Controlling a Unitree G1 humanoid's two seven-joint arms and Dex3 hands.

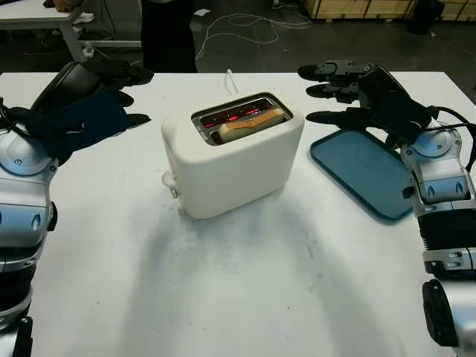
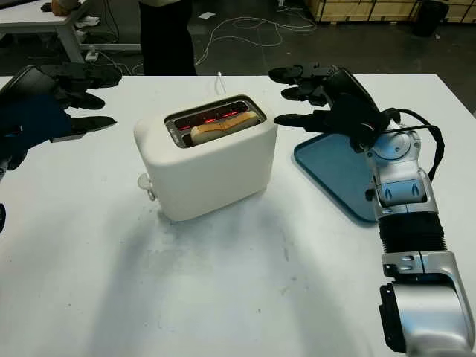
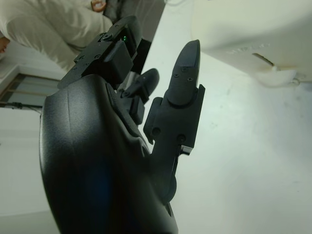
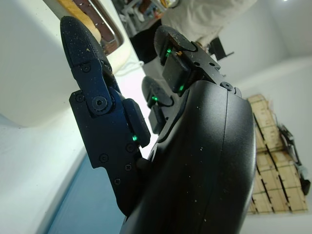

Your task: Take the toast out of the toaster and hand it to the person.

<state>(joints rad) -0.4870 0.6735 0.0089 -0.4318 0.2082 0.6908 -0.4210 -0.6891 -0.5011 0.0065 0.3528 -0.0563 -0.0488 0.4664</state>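
A cream toaster (image 1: pixel 234 163) stands mid-table with a slice of toast (image 1: pixel 251 123) sticking up in its near slot; the far slot glows red. My right hand (image 1: pixel 335 93) hovers open just right of the toaster's top, fingers pointing at it, above the blue tray. My left hand (image 1: pixel 123 93) hangs open to the toaster's left, apart from it. The left wrist view shows the toaster's side and lever (image 3: pixel 278 75) beyond my fingers (image 3: pixel 183 87). The toaster's slot edge (image 4: pixel 100 24) lies past my fingers (image 4: pixel 87 68) in the right wrist view.
A blue tray (image 1: pixel 364 175) lies flat on the white table (image 1: pixel 238 290) to the right of the toaster. A person in dark trousers (image 1: pixel 167 33) stands behind the far edge. Cables trail on the floor beyond. A white cord (image 1: pixel 230 80) runs back from the toaster.
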